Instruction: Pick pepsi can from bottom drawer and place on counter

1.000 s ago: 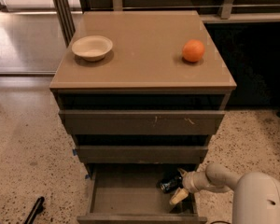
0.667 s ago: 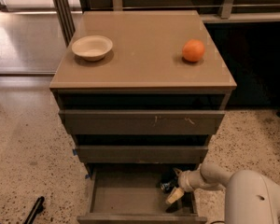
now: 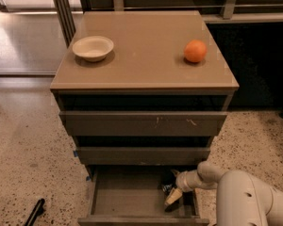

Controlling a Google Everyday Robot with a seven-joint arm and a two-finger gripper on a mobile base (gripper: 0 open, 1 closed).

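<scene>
At the right side of the open bottom drawer (image 3: 127, 197), the pepsi can (image 3: 167, 187) lay as a dark shape just behind the claw (image 3: 173, 197) and toward the drawer's middle, seemingly touching it; its long axis could not be told, and the claw was open.

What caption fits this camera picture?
The robot's end effector reaches into the open grey-brown bottom drawer; a cream bowl and round orange sit on the glossy tan counter.

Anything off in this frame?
Nothing spilled or tipped. Only wear: pale scratches on the top drawer front. The bottom drawer is pulled open, with the claw inside at its right end by the pepsi can.
</scene>
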